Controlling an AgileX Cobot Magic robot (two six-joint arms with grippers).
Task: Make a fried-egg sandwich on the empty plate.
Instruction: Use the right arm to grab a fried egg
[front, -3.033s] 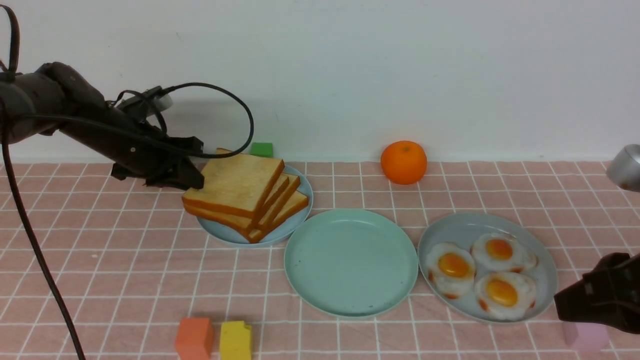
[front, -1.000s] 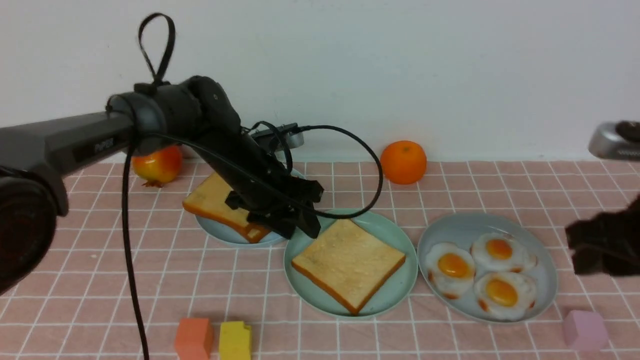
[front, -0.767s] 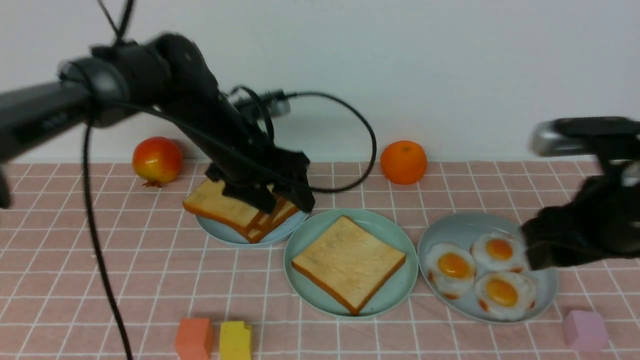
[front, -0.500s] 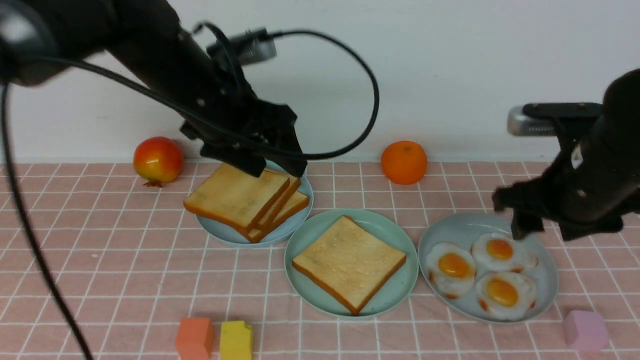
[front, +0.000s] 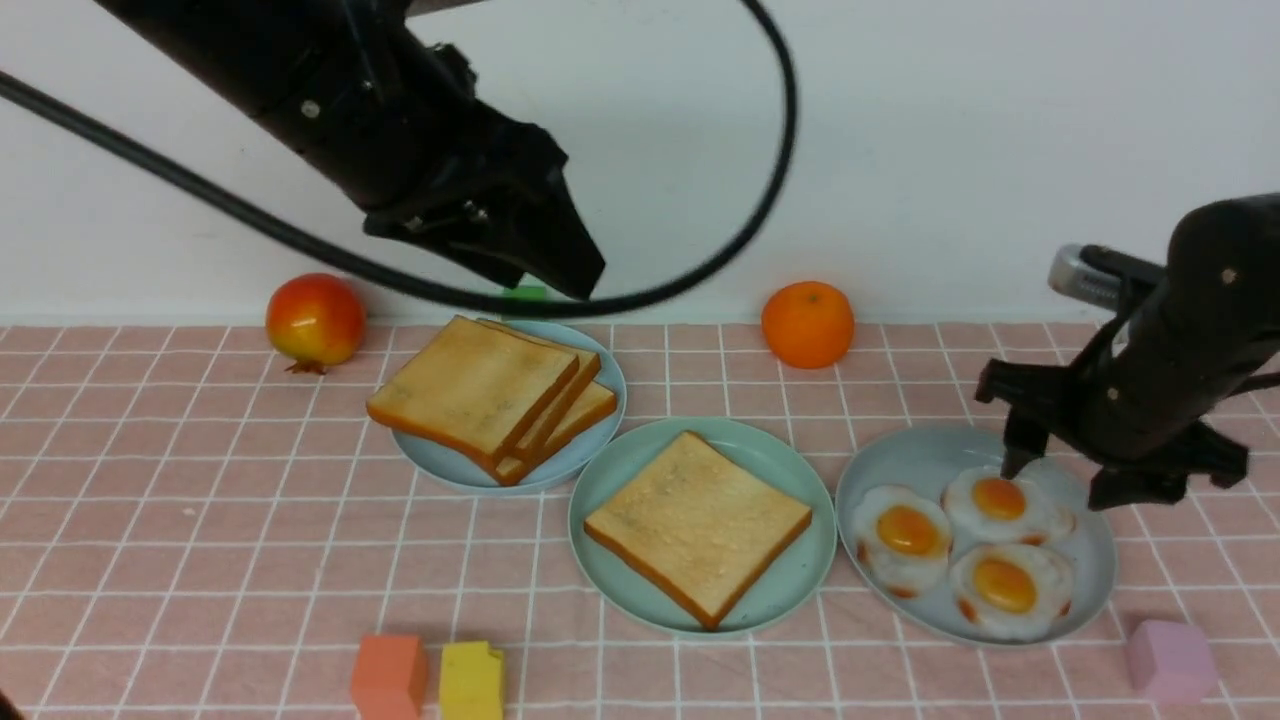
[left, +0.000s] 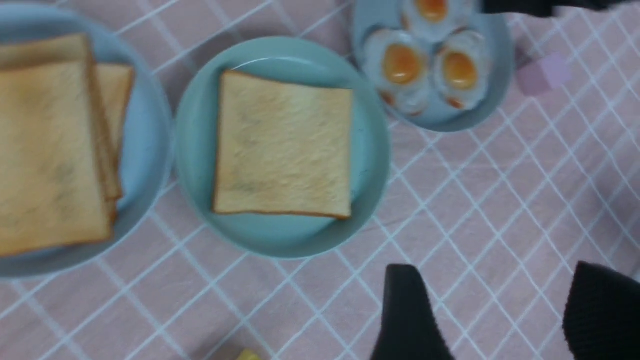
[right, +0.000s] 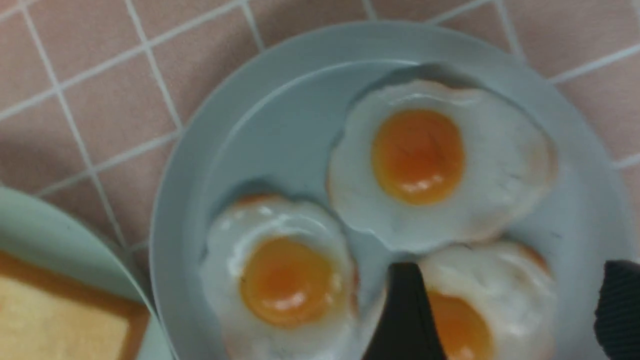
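1 toast (front: 697, 525) on mint plate (front: 620, 462); right claw (front: 1065, 485) spread above eggs (front: 905, 530); left claw (left: 500, 320) spread.

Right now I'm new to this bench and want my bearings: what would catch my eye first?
Three glossy eggs on the grey plate at the right, with the right gripper poised over them, jaws open. Next, a single toast lying flat on the mint plate in the middle, beside a toast stack on the blue plate to its left.
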